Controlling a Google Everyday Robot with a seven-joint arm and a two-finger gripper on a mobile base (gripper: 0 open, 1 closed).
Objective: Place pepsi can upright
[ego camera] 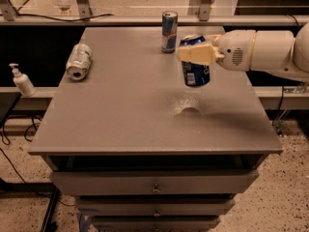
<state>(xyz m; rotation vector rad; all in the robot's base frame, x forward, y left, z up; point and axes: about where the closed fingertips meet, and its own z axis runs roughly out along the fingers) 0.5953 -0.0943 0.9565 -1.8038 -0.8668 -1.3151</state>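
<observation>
Camera view. Arm point(260, 50): white, reaching in level from the right, over the right rear of the counter point(120, 120). Gripper point(190, 53): jaws clamped on the pepsi can point(195, 74), near its top. The can hangs near upright above the counter, close to the slim can point(169, 31).
</observation>
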